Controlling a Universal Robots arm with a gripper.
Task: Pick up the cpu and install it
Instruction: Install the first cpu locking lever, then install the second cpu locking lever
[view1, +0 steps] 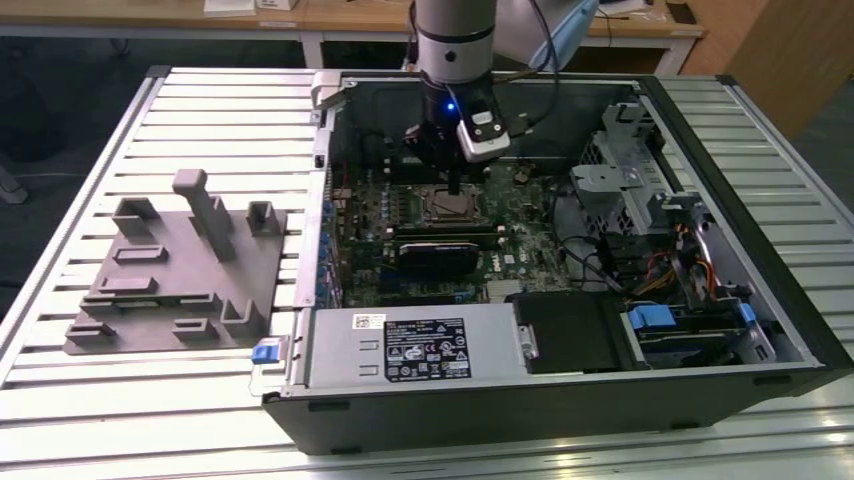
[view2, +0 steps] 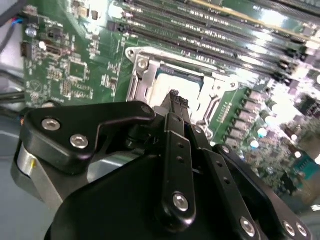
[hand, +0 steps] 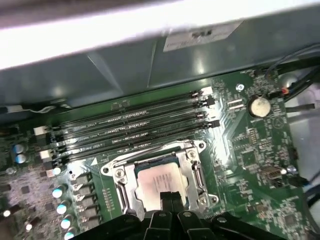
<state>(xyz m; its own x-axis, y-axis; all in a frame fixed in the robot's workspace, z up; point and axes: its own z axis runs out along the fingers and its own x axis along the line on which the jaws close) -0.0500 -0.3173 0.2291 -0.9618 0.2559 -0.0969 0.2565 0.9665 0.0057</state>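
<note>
one robot arm reached down into an open computer case in the exterior view, its gripper just above the socket on the green motherboard. in the second wrist view, the fingers were pressed together over the cpu. in the first wrist view, the cpu lay inside the socket frame, fingertips at its edge. placing looked done or nearly so; whether the fingers touched the chip was unclear.

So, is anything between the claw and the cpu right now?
Nothing shows between them: in both wrist views the claw tips sit right at the cpu in its socket, no other part intervening.
</note>
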